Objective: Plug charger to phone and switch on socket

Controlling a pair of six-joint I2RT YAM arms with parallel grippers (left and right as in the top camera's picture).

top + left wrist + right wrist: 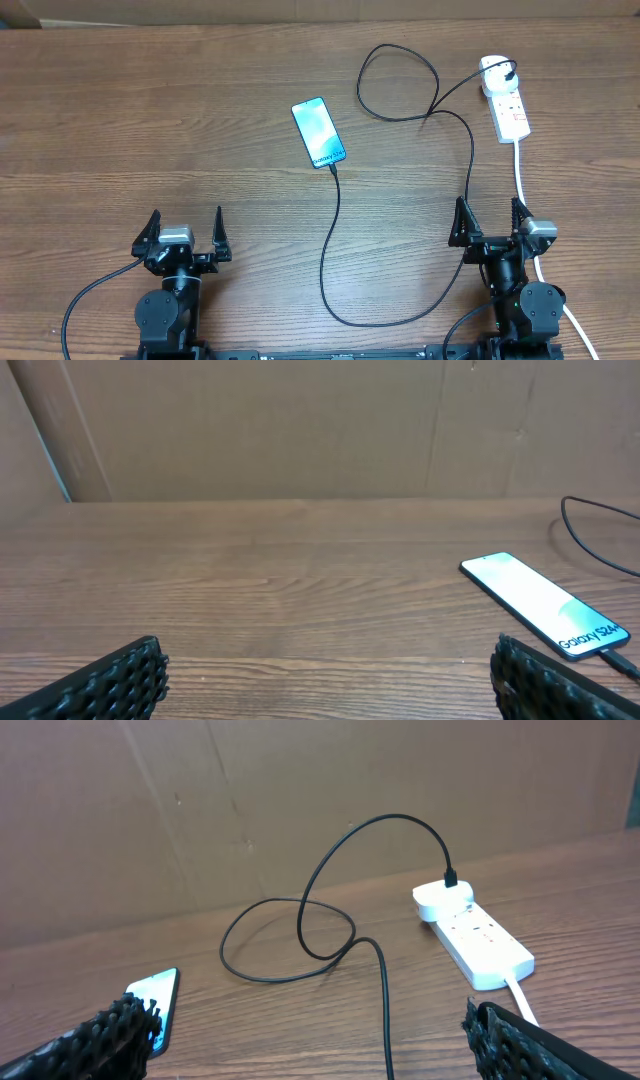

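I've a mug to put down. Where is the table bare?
Left of the phone, beyond the left gripper, the table is bare. A narrower patch lies between two runs of the charger, right of the phone. Crowded: far right, with charger loops, the socket and its cord by the right gripper.

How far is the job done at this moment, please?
Looks done: the charger cable meets the phone at its lower edge. In hand: nothing; the left gripper and right gripper rest with jaws open, touching nothing. Left: switching on the power strip; its state is too small to tell.
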